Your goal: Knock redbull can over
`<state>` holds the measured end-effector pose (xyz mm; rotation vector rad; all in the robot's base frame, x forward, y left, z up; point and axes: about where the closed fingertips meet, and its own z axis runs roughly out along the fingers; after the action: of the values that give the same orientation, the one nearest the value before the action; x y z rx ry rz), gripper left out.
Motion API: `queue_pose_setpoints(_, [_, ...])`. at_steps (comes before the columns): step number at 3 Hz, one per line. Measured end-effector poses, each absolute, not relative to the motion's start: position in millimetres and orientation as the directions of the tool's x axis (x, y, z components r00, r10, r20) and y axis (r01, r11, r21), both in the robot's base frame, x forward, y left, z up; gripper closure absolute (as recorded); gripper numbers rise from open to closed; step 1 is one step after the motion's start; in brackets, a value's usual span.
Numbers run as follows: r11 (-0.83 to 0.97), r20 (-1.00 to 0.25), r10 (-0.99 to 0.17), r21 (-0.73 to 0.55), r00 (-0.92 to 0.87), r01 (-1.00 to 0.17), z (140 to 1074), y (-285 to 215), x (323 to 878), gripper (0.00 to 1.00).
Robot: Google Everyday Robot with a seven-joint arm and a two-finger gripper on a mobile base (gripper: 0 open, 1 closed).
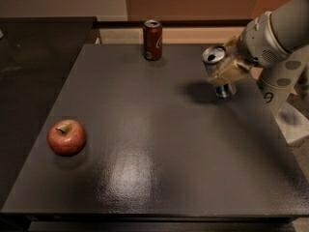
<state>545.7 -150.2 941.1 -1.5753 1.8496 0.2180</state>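
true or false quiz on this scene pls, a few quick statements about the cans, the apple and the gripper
1. The redbull can lies flat on the table. False: it is tilted, not lying flat.
2. The cola can stands upright near the table's far edge. True.
3. The apple touches the cola can. False: the apple sits well apart from it, toward the near left of the picture.
4. The gripper is at the redbull can, on the picture's right side. True.
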Motion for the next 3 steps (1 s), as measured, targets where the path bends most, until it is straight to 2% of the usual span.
queue_pose_setpoints(2, [0.161,-0.339,-0.94,-0.36,-0.032,-0.919,947.8,-147.8,536.7,1.0])
queue_pose_setpoints(3, [0.108,-0.235,-0.972,-0.339,-0.027,-0.935,943.0,-149.4,533.0,1.0])
